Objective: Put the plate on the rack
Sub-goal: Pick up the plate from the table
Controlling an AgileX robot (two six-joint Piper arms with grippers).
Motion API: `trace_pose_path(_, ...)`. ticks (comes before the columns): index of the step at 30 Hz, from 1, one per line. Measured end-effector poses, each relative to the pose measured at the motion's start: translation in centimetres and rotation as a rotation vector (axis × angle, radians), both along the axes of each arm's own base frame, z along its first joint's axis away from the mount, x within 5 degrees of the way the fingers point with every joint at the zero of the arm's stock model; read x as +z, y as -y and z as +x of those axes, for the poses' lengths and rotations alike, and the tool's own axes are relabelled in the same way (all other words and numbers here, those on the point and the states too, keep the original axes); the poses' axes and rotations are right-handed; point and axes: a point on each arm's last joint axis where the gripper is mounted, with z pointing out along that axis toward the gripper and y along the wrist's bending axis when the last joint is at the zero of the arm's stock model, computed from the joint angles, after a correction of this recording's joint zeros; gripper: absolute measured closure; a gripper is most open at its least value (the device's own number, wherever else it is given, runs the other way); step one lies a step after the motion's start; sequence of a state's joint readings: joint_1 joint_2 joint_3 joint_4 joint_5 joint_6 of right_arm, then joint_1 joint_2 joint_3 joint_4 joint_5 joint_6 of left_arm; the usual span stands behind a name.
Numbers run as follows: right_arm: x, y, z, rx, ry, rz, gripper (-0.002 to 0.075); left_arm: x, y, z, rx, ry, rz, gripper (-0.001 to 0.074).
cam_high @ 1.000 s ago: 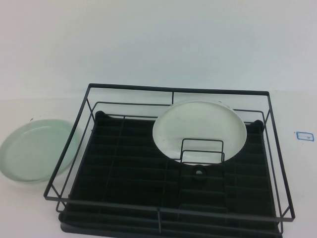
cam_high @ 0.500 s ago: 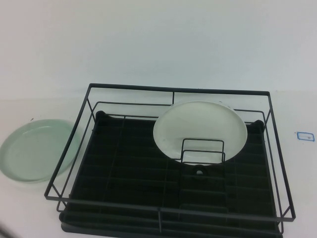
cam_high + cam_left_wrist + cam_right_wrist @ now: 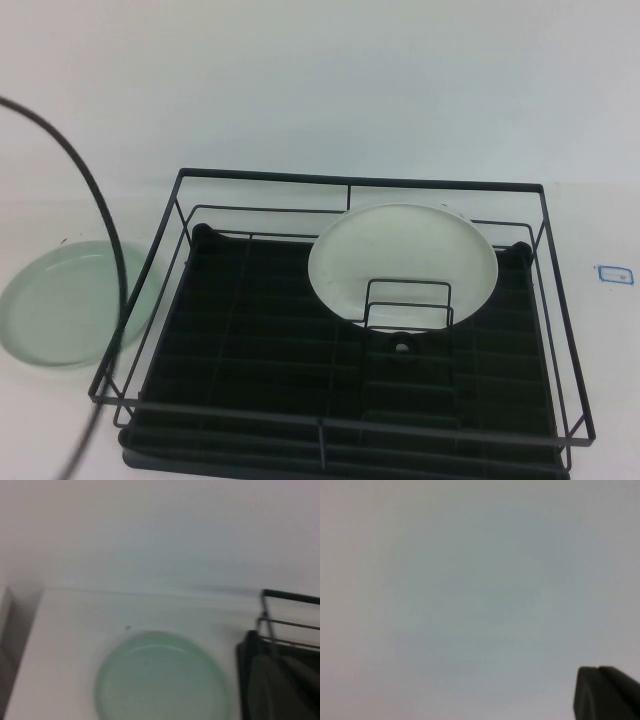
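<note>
The pale mint-green plate (image 3: 65, 305) lies flat on the white table, just left of the black wire rack (image 3: 350, 183). In the left wrist view the plate (image 3: 160, 680) is below the camera, with the rack's corner (image 3: 290, 598) beside it. My left gripper (image 3: 272, 692) shows there only as a dark blurred shape in front of the rack corner, above and apart from the plate. My right gripper (image 3: 606, 694) shows as a dark tip over blank white surface, away from both. Neither gripper shows in the high view.
A white round plate (image 3: 400, 250) leans inside the rack, behind the small wire loop divider (image 3: 408, 300). A black cable (image 3: 95, 200) arcs across the left side over the mint plate. A small blue-edged label (image 3: 615, 272) lies on the table right of the rack.
A black cable has swung into the high view on the left, now crossing over the mint plate. The plates and the rack have not moved.
</note>
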State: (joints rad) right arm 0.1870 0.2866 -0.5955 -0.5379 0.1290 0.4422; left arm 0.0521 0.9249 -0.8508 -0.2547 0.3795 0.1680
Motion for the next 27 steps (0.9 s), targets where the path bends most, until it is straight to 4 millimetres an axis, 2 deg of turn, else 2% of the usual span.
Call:
trace_pose_path(4, -1.3, 0.0, 1.5, -0.024, -0.164, -0.044, 0.0728, 0.3, -3.4, 4.1, 0.131, -0.094, 0.049, 0.0735)
trace_pose_path(7, -3.1, -0.5, 3.0, -0.002, -0.367, -0.039, 0.0728, 0.9, -5.9, 7.2, 0.199, -0.136, 0.008, 0.0735)
trace_pose_path(10, -5.1, -2.0, 4.3, 0.129, -0.580, -0.146, 0.0728, 0.5, -6.7, 9.8, 0.162, -0.196, -0.041, 0.0735)
trace_pose_path(12, -6.3, -3.5, 4.9, 0.307, -0.686, -0.300, 0.0728, -0.7, -6.6, 11.3, 0.082, -0.256, -0.051, 0.0735)
trace_pose_path(14, -7.3, -5.0, 5.2, 0.491, -0.741, -0.404, 0.0728, -2.7, -6.2, 12.8, -0.015, -0.329, -0.090, 0.0735)
trace_pose_path(17, -7.7, -6.2, 5.9, 0.633, -0.740, -0.434, 0.0728, -5.7, -6.6, 14.4, -0.084, -0.406, -0.185, 0.0735)
trace_pose_path(20, -7.7, -6.6, 6.6, 0.656, -0.728, -0.406, 0.0728, -7.7, -8.9, 14.9, -0.035, -0.454, -0.238, 0.0734)
trace_pose_path(22, -7.8, -6.7, 6.9, 0.655, -0.725, -0.398, 0.0728, -8.9, -10.0, 15.1, 0.001, -0.489, -0.214, 0.0733)
trace_pose_path(27, -7.8, -6.7, 7.2, 0.654, -0.724, -0.391, 0.0728, -11.8, -11.6, 15.7, 0.086, -0.585, -0.136, 0.0712)
